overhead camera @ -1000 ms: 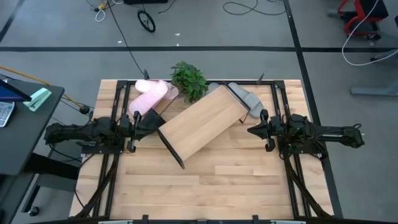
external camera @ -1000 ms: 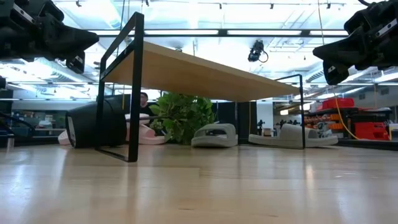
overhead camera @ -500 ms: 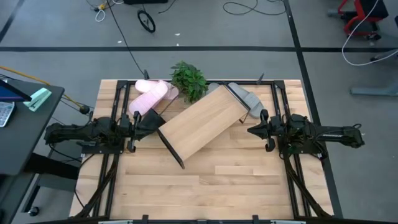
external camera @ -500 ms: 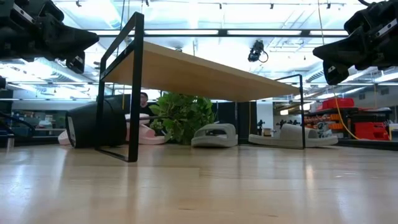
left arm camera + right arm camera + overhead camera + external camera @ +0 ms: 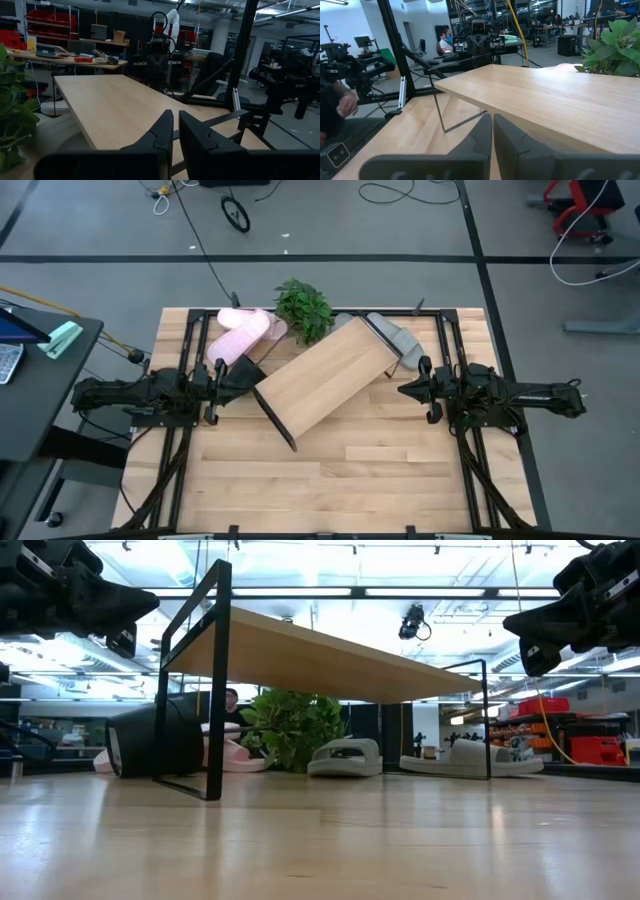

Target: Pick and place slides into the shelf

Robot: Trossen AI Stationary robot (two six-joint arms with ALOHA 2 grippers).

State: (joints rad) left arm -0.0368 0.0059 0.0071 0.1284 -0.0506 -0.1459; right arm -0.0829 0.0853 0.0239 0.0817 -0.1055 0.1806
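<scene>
Two dark arms flanking a slanted shelf (image 5: 322, 375) of light wood on a thin black frame, set at an angle mid-table (image 5: 330, 480). Left gripper (image 5: 238, 390) hovering above the tabletop just beside the shelf's near-left corner, fingers (image 5: 165, 131) pinched nearly together, grasping nothing. Right gripper (image 5: 402, 391) level with the shelf's right end and apart from it, fingers (image 5: 481, 132) likewise pressed close, empty. Both pointing inward at the shelf board, which carries no sandals.

Two pale pink slides (image 5: 240, 332) lying one across the other at the table's back left, behind the left gripper and just past the shelf's left corner. Two light grey slides (image 5: 392, 334) at the back right, partly hidden by the shelf's far edge, behind and to the inside of the right gripper. Seen low across the table, grey pair (image 5: 345, 756) resting flat on the wood beyond the shelf frame. Green leafy plant (image 5: 303, 307) between the pink and grey pairs, at the table's back edge.
</scene>
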